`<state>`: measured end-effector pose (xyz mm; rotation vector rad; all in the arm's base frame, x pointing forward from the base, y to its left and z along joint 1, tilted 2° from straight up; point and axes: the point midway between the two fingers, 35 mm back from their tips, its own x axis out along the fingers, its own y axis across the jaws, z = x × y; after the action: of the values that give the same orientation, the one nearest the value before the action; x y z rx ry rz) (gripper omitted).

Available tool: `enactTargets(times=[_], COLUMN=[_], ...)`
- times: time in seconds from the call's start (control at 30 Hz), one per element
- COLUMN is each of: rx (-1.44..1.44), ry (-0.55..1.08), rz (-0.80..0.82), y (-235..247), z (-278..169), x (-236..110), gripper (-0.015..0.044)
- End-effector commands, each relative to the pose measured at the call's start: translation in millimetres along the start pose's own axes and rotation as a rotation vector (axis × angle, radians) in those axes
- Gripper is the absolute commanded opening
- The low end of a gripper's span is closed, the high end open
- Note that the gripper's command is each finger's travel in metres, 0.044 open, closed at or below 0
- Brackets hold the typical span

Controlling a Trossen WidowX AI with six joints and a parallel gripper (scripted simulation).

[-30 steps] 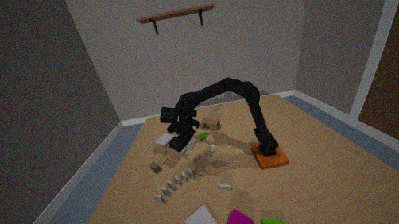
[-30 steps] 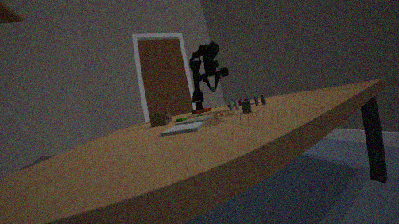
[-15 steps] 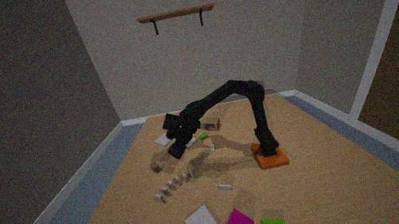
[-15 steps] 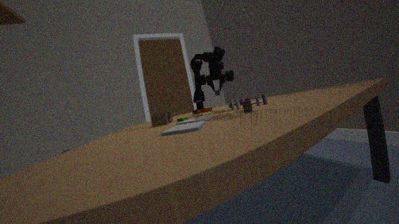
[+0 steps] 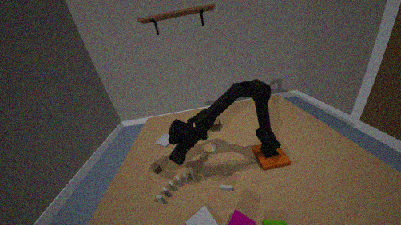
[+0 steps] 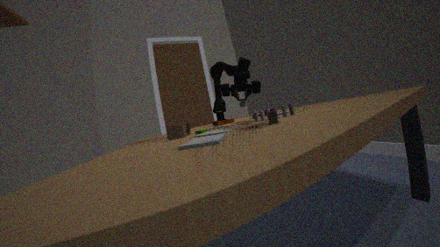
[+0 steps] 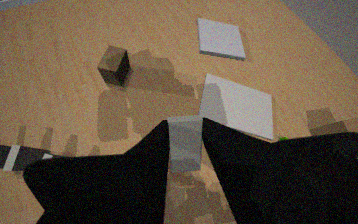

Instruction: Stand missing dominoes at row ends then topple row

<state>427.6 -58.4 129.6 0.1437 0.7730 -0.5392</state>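
The wooden worktop is shown carrying all the items, with the orange base plate taken as the landmark. From this plate the black arm is raised, bent over at its elbow and lowered toward the side away from the plate. At its end the gripper is seen with its jaws partly closed on a grey domino, which is held clear of the worktop; in the wrist view the domino's long axis is seen to run along the line of the jaws, its free end pointing outward past the fingertips.

Beyond the gripper, on the side far from the base plate, two pale flat sheets are seen: the nearer sheet lies just past the held domino, and the farther sheet lies well apart from it. A brown cube rests on the worktop, farther from the base plate than the gripper.

The row of standing dominoes is set in a gentle curve in front of the base plate, running from near the gripper toward the near edge of the worktop; each piece stands upright on its short end, with its long axis vertical. One loose domino lies flat, between the row and the base plate, its long axis level with the worktop.
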Motion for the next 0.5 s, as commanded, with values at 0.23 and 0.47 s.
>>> enactTargets(times=[0.23, 0.47], rx=[-0.001, 0.011], ry=[-0.181, -0.282], rz=[-0.022, -0.037], y=[4, 4], z=[-3, -8], x=[-6, -13], gripper=[0.0107, 0.0107])
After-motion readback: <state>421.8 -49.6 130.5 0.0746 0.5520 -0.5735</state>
